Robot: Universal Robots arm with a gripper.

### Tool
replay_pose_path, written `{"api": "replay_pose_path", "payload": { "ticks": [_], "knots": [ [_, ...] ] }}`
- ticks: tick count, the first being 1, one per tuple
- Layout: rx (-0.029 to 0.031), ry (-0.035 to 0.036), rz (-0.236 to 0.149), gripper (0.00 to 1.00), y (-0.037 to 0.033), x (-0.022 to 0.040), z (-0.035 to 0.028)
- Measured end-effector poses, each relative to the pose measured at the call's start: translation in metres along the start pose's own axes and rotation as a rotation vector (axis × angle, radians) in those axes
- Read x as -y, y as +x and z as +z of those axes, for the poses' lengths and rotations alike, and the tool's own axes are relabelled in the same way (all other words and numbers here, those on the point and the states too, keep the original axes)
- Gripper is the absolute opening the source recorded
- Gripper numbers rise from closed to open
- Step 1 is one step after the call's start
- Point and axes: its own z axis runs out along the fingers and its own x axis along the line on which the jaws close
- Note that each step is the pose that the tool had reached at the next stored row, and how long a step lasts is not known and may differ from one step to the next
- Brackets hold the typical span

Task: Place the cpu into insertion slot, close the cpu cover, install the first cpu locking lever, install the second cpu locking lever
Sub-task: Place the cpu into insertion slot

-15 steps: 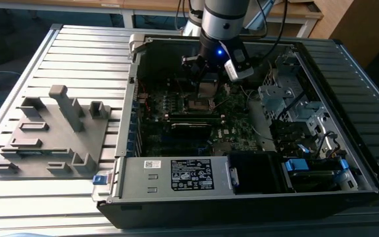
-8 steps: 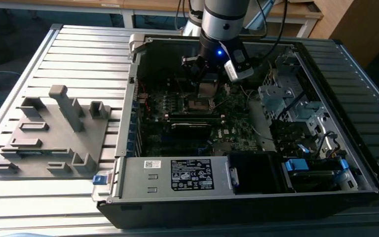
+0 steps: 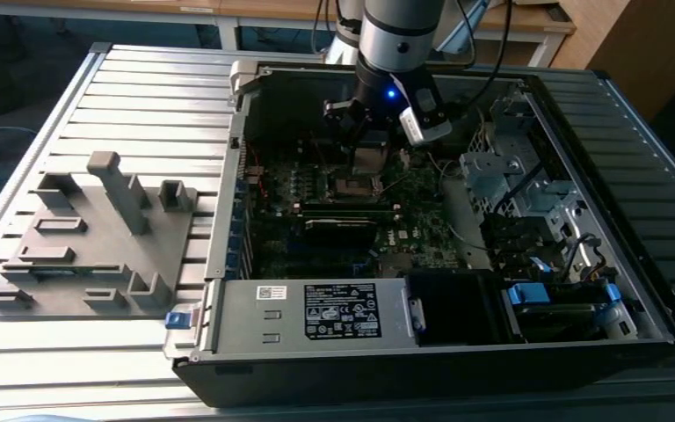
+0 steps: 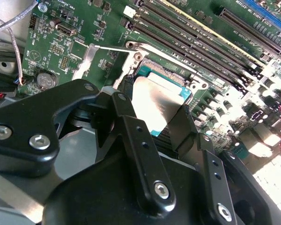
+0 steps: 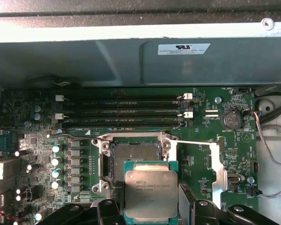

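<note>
My gripper (image 5: 151, 208) is shut on the cpu (image 5: 151, 191), a square chip with a dull silver top and a green rim, pinched at two opposite edges by the black fingers (image 4: 125, 117). The chip hangs just above and partly over one edge of the insertion slot (image 5: 133, 157), a dark square socket with a silvery border on the green motherboard. The cpu cover (image 5: 218, 173) is swung open beside the socket; in the second wrist view it shows as a silvery frame (image 4: 84, 63). In the exterior view, the gripper (image 3: 373, 151) is low inside the computer case, over the socket (image 3: 353, 185).
Long black memory slots (image 5: 126, 110) run beside the socket. The case walls (image 3: 314, 330) ring the board, with a drive cage and cables (image 3: 513, 185) on the exterior view's right. A grey fixture block (image 3: 103, 229) stands on the slatted table (image 3: 138, 88) on that view's left.
</note>
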Motion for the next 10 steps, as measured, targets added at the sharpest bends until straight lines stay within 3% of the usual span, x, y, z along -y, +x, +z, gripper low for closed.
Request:
{"api": "replay_pose_path", "payload": {
  "ticks": [10],
  "knots": [
    [-0.0001,0.0002,0.000,0.54,0.0000,0.0001,0.0015]
  ]
}}
